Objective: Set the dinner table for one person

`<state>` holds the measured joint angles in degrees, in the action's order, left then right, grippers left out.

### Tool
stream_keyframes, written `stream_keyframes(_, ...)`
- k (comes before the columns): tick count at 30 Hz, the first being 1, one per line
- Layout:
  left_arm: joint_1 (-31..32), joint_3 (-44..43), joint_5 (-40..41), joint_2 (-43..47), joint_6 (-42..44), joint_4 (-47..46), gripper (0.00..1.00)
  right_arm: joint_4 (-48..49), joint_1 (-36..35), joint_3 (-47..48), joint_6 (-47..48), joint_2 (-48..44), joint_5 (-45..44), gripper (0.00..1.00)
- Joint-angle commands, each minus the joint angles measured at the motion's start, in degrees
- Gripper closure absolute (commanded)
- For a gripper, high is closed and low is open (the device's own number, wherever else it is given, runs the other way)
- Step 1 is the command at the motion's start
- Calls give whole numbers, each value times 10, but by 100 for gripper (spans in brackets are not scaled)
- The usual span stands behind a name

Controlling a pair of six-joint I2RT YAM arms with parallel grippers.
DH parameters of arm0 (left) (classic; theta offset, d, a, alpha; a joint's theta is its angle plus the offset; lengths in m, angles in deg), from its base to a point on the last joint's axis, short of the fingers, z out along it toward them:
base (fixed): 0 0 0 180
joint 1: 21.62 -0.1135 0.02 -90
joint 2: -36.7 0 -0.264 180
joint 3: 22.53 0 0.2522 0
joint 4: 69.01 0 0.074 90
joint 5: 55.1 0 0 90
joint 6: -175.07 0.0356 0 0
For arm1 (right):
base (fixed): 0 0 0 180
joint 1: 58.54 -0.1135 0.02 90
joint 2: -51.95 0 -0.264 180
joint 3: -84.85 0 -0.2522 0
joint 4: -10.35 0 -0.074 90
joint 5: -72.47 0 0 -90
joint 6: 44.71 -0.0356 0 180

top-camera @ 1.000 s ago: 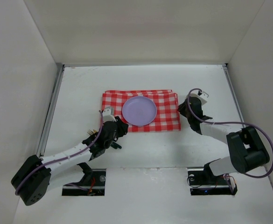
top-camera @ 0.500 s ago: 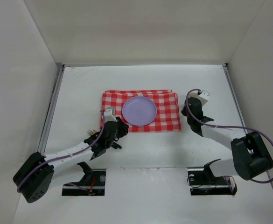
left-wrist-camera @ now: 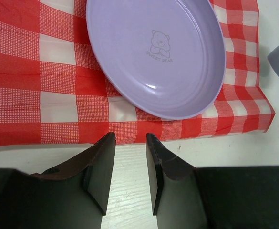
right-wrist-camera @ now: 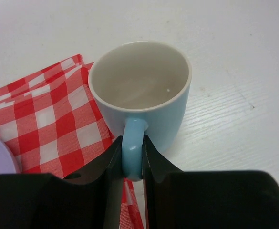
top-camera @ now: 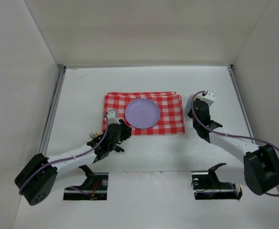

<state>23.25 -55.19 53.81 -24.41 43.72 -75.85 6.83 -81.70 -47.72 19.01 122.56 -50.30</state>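
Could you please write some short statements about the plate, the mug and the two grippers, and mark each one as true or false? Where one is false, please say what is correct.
1. The purple plate lies on the checkered cloth. True.
2. The right gripper holds the blue mug by its rim. False: its fingers are closed on the handle.
3. The blue mug is full of liquid. False: it is empty inside.
4. The left gripper has nothing between its fingers. True.
5. The purple plate has no marking at all. False: a small bear drawing is printed on it.
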Motion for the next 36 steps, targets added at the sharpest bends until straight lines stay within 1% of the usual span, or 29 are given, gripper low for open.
stream_keyframes(1,-5,-23,7,12,7,-22,70,51,-14,17,19,-41,-41,100)
stream_keyframes(5,-10,-28,6,18,17,-19,70,37,-44,52,51,-58,-68,100)
stream_keyframes(8,-16,-31,1,21,20,-18,69,31,-61,86,61,-45,-64,100)
stream_keyframes(11,-25,-33,-15,23,18,-14,69,46,-67,118,61,-15,-40,100)
stream_keyframes(14,-33,-28,-24,30,14,-9,69,88,-73,144,61,25,-13,100)
stream_keyframes(24,-55,-19,-25,64,18,16,69,172,-93,245,76,189,10,99)
stream_keyframes(29,-61,-15,-25,66,19,17,69,200,-104,277,105,246,1,99)
stream_keyframes(36,-63,-13,-25,61,17,17,69,231,-109,283,122,287,-29,99)
